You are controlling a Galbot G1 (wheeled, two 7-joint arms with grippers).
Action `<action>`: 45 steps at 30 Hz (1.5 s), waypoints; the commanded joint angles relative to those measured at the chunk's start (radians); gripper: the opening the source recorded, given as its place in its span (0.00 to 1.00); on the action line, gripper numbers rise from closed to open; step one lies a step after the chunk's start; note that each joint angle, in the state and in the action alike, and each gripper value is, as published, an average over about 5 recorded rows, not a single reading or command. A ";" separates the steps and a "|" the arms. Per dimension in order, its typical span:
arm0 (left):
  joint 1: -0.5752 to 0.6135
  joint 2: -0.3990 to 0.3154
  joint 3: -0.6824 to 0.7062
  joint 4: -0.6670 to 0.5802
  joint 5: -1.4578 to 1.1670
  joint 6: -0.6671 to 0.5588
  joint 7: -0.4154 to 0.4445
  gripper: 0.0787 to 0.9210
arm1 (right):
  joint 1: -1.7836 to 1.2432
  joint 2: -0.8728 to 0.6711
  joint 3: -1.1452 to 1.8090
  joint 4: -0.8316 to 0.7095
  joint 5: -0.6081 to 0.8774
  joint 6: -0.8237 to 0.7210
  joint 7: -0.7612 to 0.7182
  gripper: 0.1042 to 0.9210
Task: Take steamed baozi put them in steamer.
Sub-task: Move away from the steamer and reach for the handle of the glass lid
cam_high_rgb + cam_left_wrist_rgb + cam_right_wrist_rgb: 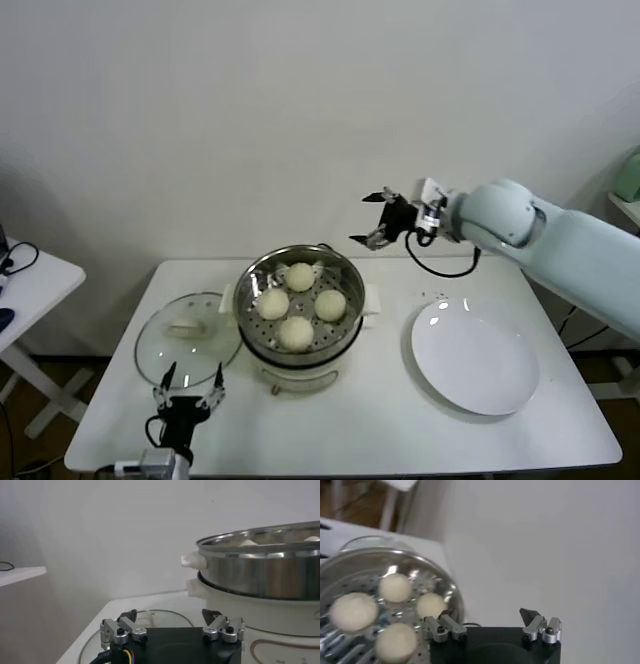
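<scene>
Nearest the head camera, the left pincer (188,381) hovers low at the front edge of the table (560,420), its fingers spread wide and holding nothing; it sits just in front of the round clear glass lid (185,335), which lies flat on the table to the left of the steamer (300,345), presumably set aside so the pot stays open for loading. All four steamed baozi (299,304) rest on the perforated tray inside the steamer, arranged in a loose diamond and close together without stacking, which suggests the placing work is essentially done. The flat white plate (478,360) to the right of the steamer is bare, consistent with the buns having been taken from it. The right pincer (378,218) hangs in the air behind and above the steamer's right rim, well clear of the buns, its fingers fully apart and empty; from its wrist view the tray and buns lie below it, so it looks like a raised, released pose rather than a reach. No brand, label or readable writing shows on the steamer, plate, lid or arms; a faint curved line on the steamer's cream base in the left wrist view carries no legible text.
</scene>
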 commanded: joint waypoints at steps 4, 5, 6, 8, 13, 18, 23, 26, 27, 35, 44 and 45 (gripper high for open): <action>-0.014 0.018 -0.019 0.016 0.004 0.000 0.009 0.88 | -1.013 -0.041 0.937 0.131 -0.120 0.255 0.222 0.88; -0.015 0.019 -0.021 0.015 0.005 0.001 0.010 0.88 | -1.091 -0.012 1.012 0.138 -0.122 0.277 0.225 0.88; -0.016 0.020 -0.023 0.016 0.006 0.001 0.011 0.88 | -1.163 0.017 1.076 0.142 -0.124 0.301 0.227 0.88; -0.018 0.023 -0.027 0.017 0.007 0.002 0.013 0.88 | -1.291 0.077 1.187 0.149 -0.126 0.349 0.229 0.88; -0.023 0.031 -0.032 0.022 0.009 -0.001 0.014 0.88 | -1.509 0.215 1.322 0.150 -0.126 0.473 0.229 0.88; -0.033 0.040 -0.042 0.040 0.059 -0.020 0.009 0.88 | -1.667 0.348 1.369 0.141 -0.132 0.563 0.226 0.88; -0.045 0.078 -0.070 0.060 0.168 -0.052 -0.003 0.88 | -1.765 0.439 1.364 0.135 -0.140 0.623 0.223 0.88; -0.056 0.116 -0.088 0.078 0.265 -0.089 -0.023 0.88 | -1.803 0.475 1.360 0.120 -0.133 0.661 0.224 0.88; -0.062 0.130 -0.095 0.089 0.312 -0.105 -0.034 0.88 | -1.812 0.485 1.359 0.113 -0.128 0.674 0.225 0.88; -0.144 0.209 -0.124 0.246 0.835 -0.181 -0.279 0.88 | -1.839 0.536 1.339 0.072 -0.087 0.733 0.248 0.88; -0.203 0.226 -0.097 0.387 1.218 -0.087 -0.369 0.88 | -1.829 0.588 1.324 0.076 -0.076 0.725 0.278 0.88; -0.206 0.226 -0.094 0.395 1.233 -0.078 -0.362 0.88 | -1.828 0.593 1.324 0.078 -0.076 0.723 0.282 0.88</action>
